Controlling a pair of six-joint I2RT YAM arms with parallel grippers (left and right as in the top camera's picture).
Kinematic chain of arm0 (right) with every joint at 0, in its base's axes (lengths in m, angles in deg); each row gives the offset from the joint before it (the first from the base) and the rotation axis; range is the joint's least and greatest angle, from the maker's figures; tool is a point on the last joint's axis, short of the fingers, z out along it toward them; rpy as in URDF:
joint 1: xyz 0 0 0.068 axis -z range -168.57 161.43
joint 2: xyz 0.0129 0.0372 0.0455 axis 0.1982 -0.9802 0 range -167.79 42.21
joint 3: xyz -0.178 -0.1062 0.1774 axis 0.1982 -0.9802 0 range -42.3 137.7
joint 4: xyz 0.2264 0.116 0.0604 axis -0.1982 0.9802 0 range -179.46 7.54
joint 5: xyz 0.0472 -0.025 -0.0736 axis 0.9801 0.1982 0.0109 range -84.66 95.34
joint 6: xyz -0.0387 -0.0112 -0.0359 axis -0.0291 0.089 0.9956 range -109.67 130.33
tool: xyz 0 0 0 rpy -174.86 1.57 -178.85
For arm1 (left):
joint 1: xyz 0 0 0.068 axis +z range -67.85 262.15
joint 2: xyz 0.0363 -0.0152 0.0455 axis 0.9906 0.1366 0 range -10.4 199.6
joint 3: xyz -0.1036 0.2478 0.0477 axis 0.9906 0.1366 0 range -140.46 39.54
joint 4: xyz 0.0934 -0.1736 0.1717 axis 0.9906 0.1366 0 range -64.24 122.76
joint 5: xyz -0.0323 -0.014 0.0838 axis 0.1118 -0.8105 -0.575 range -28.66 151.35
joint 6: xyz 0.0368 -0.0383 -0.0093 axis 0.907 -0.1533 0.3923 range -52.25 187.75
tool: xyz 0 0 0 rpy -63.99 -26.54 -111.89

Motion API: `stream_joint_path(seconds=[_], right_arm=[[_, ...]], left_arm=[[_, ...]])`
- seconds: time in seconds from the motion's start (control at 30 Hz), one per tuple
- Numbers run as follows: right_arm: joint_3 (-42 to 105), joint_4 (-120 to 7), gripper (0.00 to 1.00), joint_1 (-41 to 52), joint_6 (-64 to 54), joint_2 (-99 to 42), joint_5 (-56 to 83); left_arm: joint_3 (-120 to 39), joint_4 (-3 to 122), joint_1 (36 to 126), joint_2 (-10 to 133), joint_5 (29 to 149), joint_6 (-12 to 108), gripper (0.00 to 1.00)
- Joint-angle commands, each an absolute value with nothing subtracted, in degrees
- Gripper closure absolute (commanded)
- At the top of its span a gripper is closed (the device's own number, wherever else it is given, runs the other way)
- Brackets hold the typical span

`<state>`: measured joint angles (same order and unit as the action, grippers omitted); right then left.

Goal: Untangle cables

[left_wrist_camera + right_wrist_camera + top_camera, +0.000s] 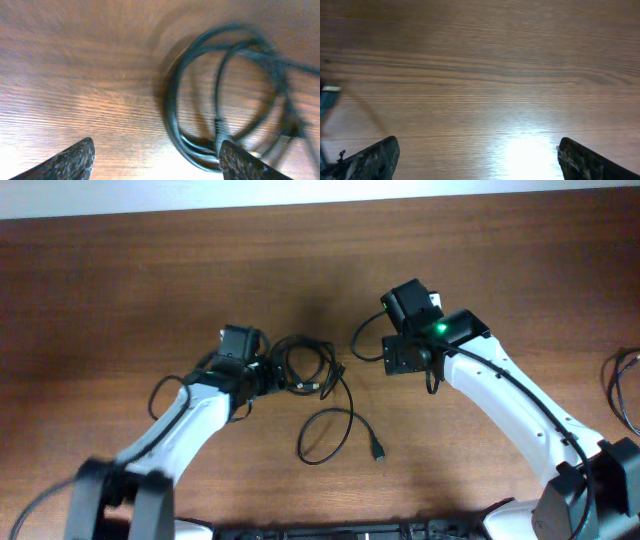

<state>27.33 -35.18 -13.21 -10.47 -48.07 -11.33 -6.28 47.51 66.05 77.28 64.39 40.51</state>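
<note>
Two-armed and reaching in from the near edge over a brown wooden table [120, 270], on white links with black wrists. Finding little around the work: seeing a dark cord [622, 385] looping in at the far right edge, well apart from the middle, and a green light [439, 330] glowing on the right wrist. Looking at the cables [322, 385] near the table's centre: thin and black, lying partly as a small round coil [171, 100] of several overlapping turns, partly as one loose loop [352, 423] running toward the near edge, with a small plug [378, 450] resting flat on the wood. Hovering the left gripper [268, 377] at the coil's left side, spreading its dark textured fingers [70, 160] wide, straddling the coil's nearest arc with one tip just beside the cord, not telling whether touching; clasping nothing. Hanging the right gripper [477, 155] to the right of the coil and apart from it, also spreading its claw wide over bare grain. Getting only a blurred coil from the left wrist view, so not making out any plug shapes there; catching a smeared shape [327, 95] at the left edge of the right wrist view, not telling what
</note>
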Motion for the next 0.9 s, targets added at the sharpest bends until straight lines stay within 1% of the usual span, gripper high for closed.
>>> stream_joint_path(seconds=[0.0, 0.07, 0.1, 0.13, 0.17, 0.2, 0.23, 0.3, 0.33, 0.43, 0.47, 0.5, 0.53, 0.57, 0.6, 0.7, 0.77, 0.87], right_arm=[[27.8, -38.8, 0.01, -13.4, -11.2, -48.1, 1.8], [27.8, -43.3, 0.01, -13.4, -10.9, -48.1, 11.0], [27.8, -45.3, 0.01, -13.4, -10.9, -48.1, 14.2], [27.8, -48.1, 0.06, -13.4, -10.9, -48.2, 17.5], [27.7, -50.0, 0.14, -13.4, -10.9, -48.2, 18.9], [27.6, -52.5, 0.25, -13.4, -10.9, -48.3, 19.1], [27.4, -54.2, 0.28, -13.4, -11.0, -48.7, 19.2], [27.3, -55.4, 0.28, -14.2, -11.0, -51.0, 22.0], [27.3, -55.6, 0.32, -15.8, -11.0, -53.6, 22.9], [27.4, -57.6, 0.37, -19.4, -11.0, -59.3, 23.7], [27.4, -58.3, 0.37, -20.1, -11.0, -60.2, 24.5], [27.4, -59.6, 0.45, -20.9, -11.0, -60.9, 25.3], [27.4, -60.3, 0.59, -21.2, -11.0, -61.0, 25.3], [27.4, -61.2, 0.83, -21.1, -11.0, -61.0, 25.2], [27.4, -61.5, 0.96, -21.0, -11.0, -61.0, 25.2], [28.2, -59.8, 0.96, -18.7, -11.0, -59.8, 28.1], [30.3, -58.2, 0.96, -16.7, -9.5, -56.1, 31.4], [31.1, -58.0, 0.96, -17.4, -6.4, -48.2, 32.8]], left_arm=[[-8.7, 48.6, 67.8, 66.1, 65.9, 44.7, 0.18], [-8.7, 48.7, 68.7, 61.1, 63.7, 44.7, 0.18], [-8.6, 49.0, 68.8, 59.6, 62.4, 44.7, 0.08], [-8.6, 49.2, 68.8, 58.3, 61.8, 44.7, 0.01], [-8.6, 49.3, 68.8, 58.0, 61.8, 44.7, 0.01], [-8.6, 49.8, 68.8, 58.2, 61.7, 44.7, 0.01], [-8.6, 50.4, 68.8, 58.3, 61.7, 44.7, 0.01], [-8.6, 51.6, 68.8, 59.0, 61.5, 44.7, 0.01], [-8.5, 52.0, 68.8, 59.7, 61.5, 44.7, 0.01], [-8.5, 52.0, 68.8, 60.4, 61.5, 44.7, 0.01], [-8.5, 52.0, 68.8, 60.4, 61.5, 44.7, 0.01], [-8.5, 52.0, 68.8, 60.4, 61.5, 44.7, 0.01], [-8.5, 52.0, 68.8, 60.4, 61.5, 44.7, 0.01], [-8.5, 52.0, 68.8, 60.4, 61.6, 44.7, 0.01], [-8.5, 52.0, 68.8, 60.4, 61.6, 44.7, 0.01], [-8.4, 52.1, 68.8, 61.1, 61.6, 43.2, 0.01], [-8.3, 52.4, 68.8, 62.8, 61.7, 41.4, 0.01], [-8.3, 52.3, 68.8, 66.7, 63.1, 37.9, 0.01]])
